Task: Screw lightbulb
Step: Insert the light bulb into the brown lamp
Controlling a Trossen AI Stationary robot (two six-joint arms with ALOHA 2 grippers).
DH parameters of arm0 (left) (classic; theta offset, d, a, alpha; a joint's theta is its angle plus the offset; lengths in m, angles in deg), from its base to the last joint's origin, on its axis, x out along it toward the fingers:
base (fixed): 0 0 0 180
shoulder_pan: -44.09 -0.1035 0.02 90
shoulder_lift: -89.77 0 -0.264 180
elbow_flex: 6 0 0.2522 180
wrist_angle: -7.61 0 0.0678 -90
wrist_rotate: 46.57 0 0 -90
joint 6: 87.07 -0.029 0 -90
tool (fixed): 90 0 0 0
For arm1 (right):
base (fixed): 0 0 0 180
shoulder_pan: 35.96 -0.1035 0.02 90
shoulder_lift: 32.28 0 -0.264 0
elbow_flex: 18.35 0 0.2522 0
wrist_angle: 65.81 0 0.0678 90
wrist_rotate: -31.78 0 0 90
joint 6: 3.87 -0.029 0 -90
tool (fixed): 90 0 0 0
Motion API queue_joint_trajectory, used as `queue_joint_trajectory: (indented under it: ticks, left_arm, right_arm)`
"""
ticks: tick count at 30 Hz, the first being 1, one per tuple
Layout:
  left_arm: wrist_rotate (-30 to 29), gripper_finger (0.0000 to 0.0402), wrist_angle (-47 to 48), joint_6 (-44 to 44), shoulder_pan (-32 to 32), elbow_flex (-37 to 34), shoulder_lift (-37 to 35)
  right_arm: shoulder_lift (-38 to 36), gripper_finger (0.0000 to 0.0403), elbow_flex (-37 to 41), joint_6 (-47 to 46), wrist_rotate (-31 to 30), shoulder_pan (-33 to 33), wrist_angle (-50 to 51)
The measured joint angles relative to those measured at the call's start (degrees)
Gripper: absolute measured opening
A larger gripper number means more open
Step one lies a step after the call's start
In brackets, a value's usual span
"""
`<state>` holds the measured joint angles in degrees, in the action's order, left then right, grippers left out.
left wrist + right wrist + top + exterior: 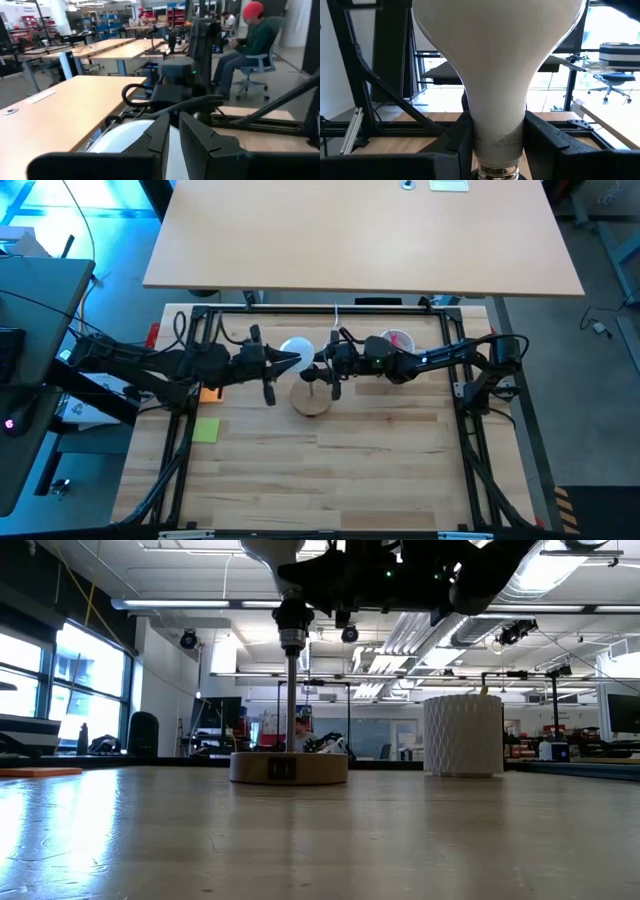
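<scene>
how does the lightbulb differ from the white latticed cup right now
The lightbulb is smooth and pear-shaped, tapering to a narrow neck; the white latticed cup is a ribbed, straight-sided cylinder.

The lightbulb is up off the table, above the stem of the wooden disc, with the right end effector around its neck; the cup stands on the table untouched.

Both are white.

Work surface: light wooden table [380, 450].
A round wooden disc [310, 398] rests near centre; behind-right of it a white latticed cup [462, 735], left a green note [206, 430].
</scene>
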<state>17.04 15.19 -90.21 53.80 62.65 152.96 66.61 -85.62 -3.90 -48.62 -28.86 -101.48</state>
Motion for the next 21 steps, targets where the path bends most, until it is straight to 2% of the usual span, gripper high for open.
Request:
queue_joint_trajectory:
  ticks: [4, 6, 10, 13, 17, 21]
  left_arm:
    - [-0.4, 0.0036, 1.7, -0.9, 2.3, 0.0, -2.4]
    - [-3.6, 0.0036, 2.0, -2.0, 4.3, 0.0, -3.7]
    - [-11.2, 0.0036, 4.2, -3.5, 8.5, 0.0, -5.0]
    - [-14.8, 0.0036, 4.7, -3.6, 10.4, 0.0, -5.2]
    - [-15.6, 0.0036, 4.7, -3.8, 10.7, 0.0, -4.2]
    - [-15.8, 0.0036, 2.0, -5.8, 9.7, 0.0, -2.3]
  right_arm:
    - [0.0, 0.0123, 0.0, -1.3, 0.3, 0.0, 0.1]
    - [0.0, 0.0123, 0.5, -1.5, 0.3, 0.0, -0.9]
    - [0.0, 0.0123, 6.6, -4.6, 0.4, 0.1, -14.9]
    - [0.0, 0.0123, 10.9, -7.4, -0.6, 0.9, -23.9]
    - [0.1, 0.0123, 11.9, -8.5, -0.1, 1.2, -27.9]
    - [2.7, 0.0123, 8.9, -7.6, 2.3, 0.2, -28.8]
